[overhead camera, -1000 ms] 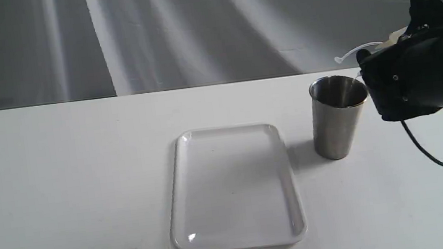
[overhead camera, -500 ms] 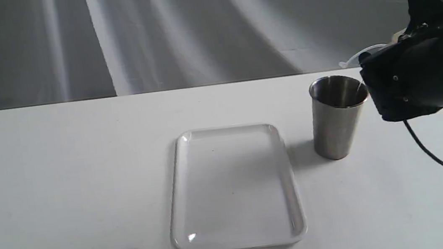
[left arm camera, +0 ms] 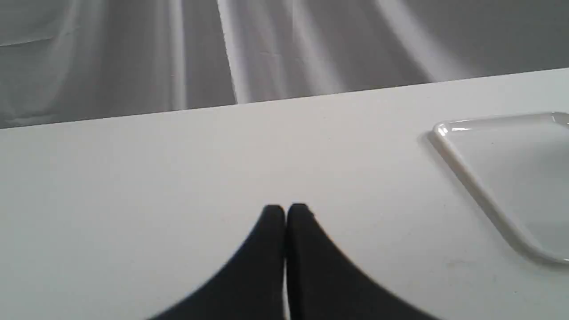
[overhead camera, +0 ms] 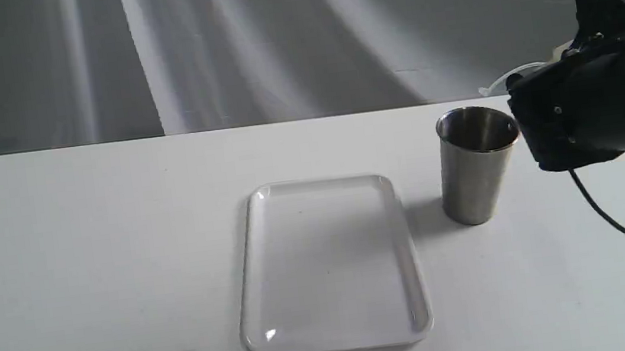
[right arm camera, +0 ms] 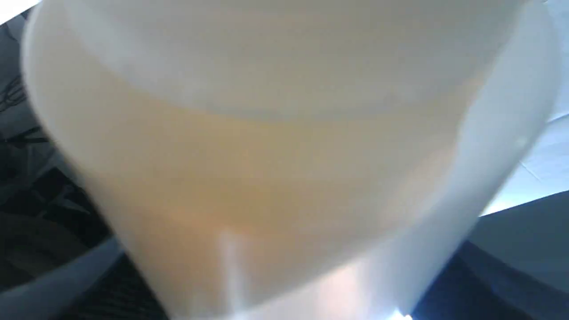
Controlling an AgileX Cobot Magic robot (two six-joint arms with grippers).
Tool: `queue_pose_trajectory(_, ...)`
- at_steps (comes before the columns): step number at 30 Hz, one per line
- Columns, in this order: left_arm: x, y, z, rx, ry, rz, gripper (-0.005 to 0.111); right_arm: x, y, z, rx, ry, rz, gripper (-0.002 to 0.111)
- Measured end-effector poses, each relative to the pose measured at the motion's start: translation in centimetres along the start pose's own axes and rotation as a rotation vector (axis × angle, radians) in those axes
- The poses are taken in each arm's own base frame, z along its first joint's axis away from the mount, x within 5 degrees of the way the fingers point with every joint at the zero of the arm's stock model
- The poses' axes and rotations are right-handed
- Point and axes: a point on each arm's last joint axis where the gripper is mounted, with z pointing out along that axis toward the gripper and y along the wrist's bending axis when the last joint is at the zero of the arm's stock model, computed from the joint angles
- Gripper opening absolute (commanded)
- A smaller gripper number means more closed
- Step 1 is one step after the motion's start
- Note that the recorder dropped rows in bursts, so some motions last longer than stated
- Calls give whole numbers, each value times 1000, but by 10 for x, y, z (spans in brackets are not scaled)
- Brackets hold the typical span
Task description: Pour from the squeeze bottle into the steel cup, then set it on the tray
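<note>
The steel cup (overhead camera: 475,164) stands upright on the table, right of the white tray (overhead camera: 329,263), which has nothing on it. My right gripper (overhead camera: 574,69) hovers just right of the cup's rim and is shut on the squeeze bottle. In the exterior view its black body hides most of the bottle, leaving only a whitish edge and the curved tether (overhead camera: 495,83). The bottle (right arm camera: 275,155) fills the right wrist view, with amber liquid inside. My left gripper (left arm camera: 284,211) is shut on nothing, well above bare table, with the tray's corner (left arm camera: 489,195) off to one side.
A black cable (overhead camera: 616,221) hangs from the right arm down to the table, right of the cup. A grey draped backdrop (overhead camera: 272,43) rises behind the table's far edge.
The right gripper and bottle barely moved. A thin whitish line at the cup's rim, seen earlier, no longer shows. Cup, tray and left gripper have not moved.
</note>
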Motion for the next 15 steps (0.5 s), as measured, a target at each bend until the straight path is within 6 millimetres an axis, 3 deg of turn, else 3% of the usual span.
queue_pose_trajectory(7, 0, 0, 0, 0, 0, 0, 0, 0, 0, 0, 0, 0, 51, 16)
queue_pose_trajectory(15, 0, 0, 0, 0, 0, 0, 0, 0, 2, 0, -26, 1, 286, 16)
